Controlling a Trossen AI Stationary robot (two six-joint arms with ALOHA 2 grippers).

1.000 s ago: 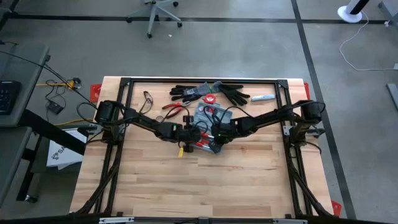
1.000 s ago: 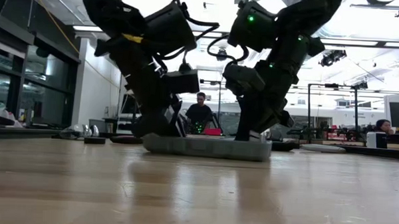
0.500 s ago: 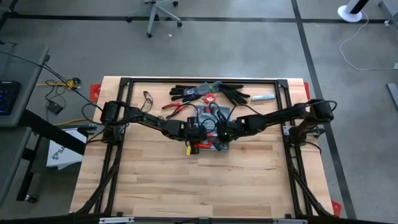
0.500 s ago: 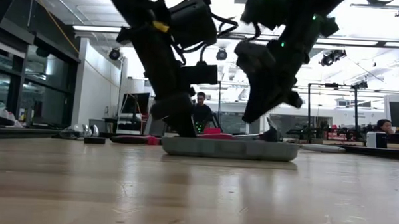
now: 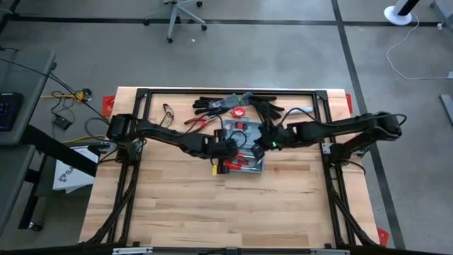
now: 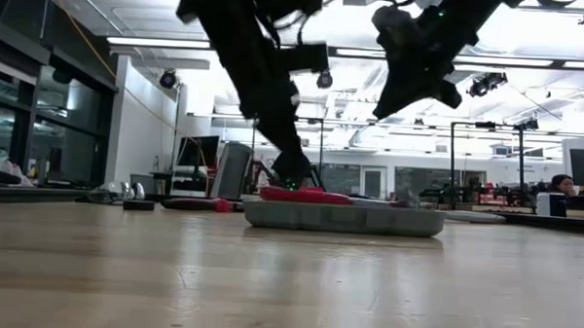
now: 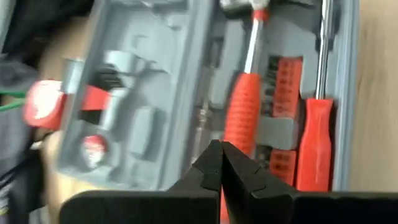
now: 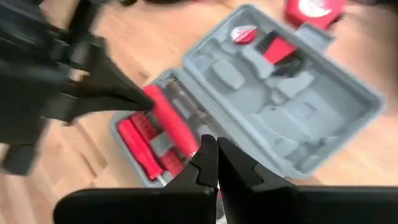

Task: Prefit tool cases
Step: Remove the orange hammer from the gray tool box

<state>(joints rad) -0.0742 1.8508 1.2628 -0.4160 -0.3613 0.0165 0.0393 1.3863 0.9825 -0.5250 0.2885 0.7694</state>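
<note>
The tool case [image 5: 241,144] lies open and flat on the wooden table; the low view shows it as a grey slab [image 6: 344,218]. Its near half holds a red-handled hammer [image 7: 242,115] and a screwdriver [image 7: 314,143]. The other half [image 8: 280,99] is moulded grey. My left gripper [image 7: 221,155] is shut, slanting down over the hammer handle, with nothing between its fingers. My right gripper [image 8: 211,152] is shut too. It hangs well above the case's right end [image 6: 412,76] and touches nothing. My left gripper's shut tips [image 8: 144,101] stand above the hammer's red handle [image 8: 165,121], slanting down from the table's left. I cannot tell whether they touch it.
Along the table's far edge lie black gloves [image 5: 212,105], a red tape measure [image 5: 239,112], red-handled pliers [image 5: 198,122] and a pale small tool [image 5: 299,111]. A black frame [image 5: 226,91] runs around the table. Bare wood lies toward the near edge [image 5: 226,205].
Both grippers have risen from the case's two ends. My right one has gone higher and drawn back toward the table's right edge. The case has slid a little toward the right and stays flat on the table.
</note>
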